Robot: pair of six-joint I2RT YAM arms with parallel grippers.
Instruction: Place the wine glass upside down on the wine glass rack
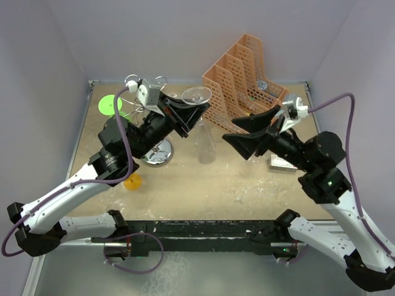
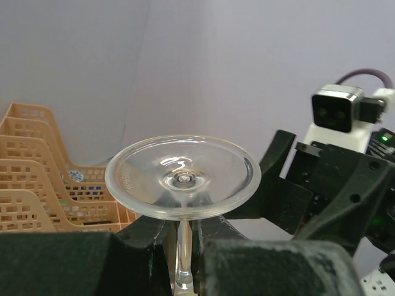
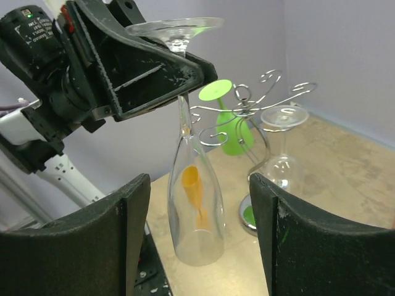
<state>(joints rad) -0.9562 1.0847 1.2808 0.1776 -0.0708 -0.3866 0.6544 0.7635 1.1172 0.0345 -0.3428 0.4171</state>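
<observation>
A clear wine glass [image 1: 204,145] hangs upside down above the table, foot up [image 2: 182,177] and bowl down [image 3: 196,209]. My left gripper [image 1: 192,116] is shut on its stem [image 2: 182,231], just under the foot. The silver wire wine glass rack [image 3: 253,111] stands left of it, with its round base [image 1: 159,153] on the table. A clear glass [image 3: 282,142] and a green glass [image 3: 231,123] hang from its hooks. My right gripper [image 1: 231,132] is open, right of the held glass and facing the bowl. The bowl shows in the gap between its fingers [image 3: 199,246], touching neither.
An orange mesh file organiser [image 1: 244,77] stands at the back right, close behind my right gripper. A small orange glass [image 1: 132,181] stands on the table by the left arm. A flat box [image 1: 281,162] lies under the right arm. Walls close in the back and sides.
</observation>
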